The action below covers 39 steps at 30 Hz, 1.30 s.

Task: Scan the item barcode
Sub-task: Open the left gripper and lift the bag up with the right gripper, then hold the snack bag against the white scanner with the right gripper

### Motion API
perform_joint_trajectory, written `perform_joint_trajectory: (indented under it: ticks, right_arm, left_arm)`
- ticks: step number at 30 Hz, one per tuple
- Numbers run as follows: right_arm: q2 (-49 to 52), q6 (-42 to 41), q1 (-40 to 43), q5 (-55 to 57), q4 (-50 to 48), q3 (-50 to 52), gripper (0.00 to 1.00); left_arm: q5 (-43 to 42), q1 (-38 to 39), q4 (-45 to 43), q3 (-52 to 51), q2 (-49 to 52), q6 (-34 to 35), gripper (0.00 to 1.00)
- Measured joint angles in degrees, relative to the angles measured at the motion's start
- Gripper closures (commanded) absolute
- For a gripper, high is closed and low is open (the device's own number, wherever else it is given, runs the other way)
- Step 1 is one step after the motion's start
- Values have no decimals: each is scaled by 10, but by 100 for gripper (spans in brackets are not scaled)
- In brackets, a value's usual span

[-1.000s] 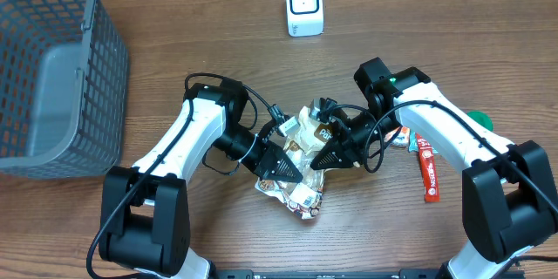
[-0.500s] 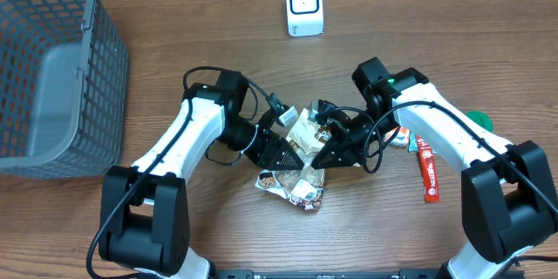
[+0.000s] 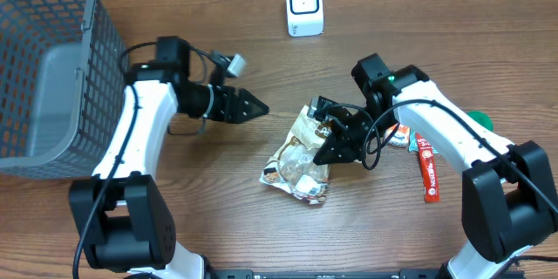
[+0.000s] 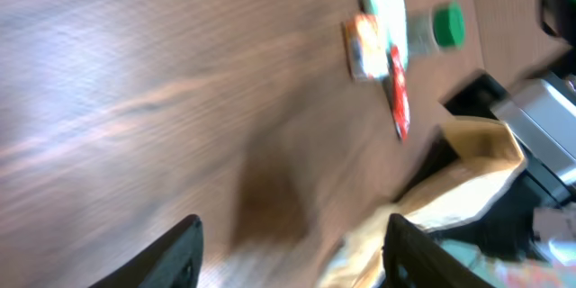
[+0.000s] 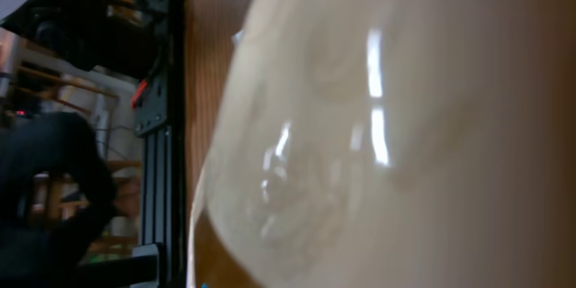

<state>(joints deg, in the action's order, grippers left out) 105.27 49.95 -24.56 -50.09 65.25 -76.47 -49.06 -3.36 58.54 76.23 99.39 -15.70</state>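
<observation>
Since a second ago the left arm (image 3: 144, 126) has pulled away from the snack bag (image 3: 295, 164) toward the upper left of the overhead frame. Its jaws, nearly closed at the bag then, now stand released with nothing between them, pointing right. A grey mesh basket (image 3: 105, 78) fills the upper-left corner of the brown wooden surface (image 3: 453, 26). The right arm (image 3: 436, 131) reaches in from the right, and its jaws grasp the crinkled bag's upper end at centre frame, the lower end hanging above the surface. A white barcode scanner (image 3: 304, 6) stands at top centre, well apart from the bag. A red sachet (image 3: 428, 170) and a green cap (image 3: 479, 120) lie at the right, beside the right arm.
</observation>
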Motion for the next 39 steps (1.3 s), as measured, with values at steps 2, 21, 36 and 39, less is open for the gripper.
perform_joint_trajectory:
  ticks: [2,21,36,39]
  right_arm:
    - [0,-4,-2,24,35,-43,97]
    - [0,-148,-61,428,-38,-259,97]
    - [0,-143,-70,559,-299,-259,96]
    - [1,-120,-70,584,-362,-259,97]
  left_arm:
    - [8,-18,-15,1,0,21,41]
    - [250,-61,-164,2,0,184,0]
    - [295,-61,-164,2,0,194,0]
    - [296,-61,-164,2,0,197,1]
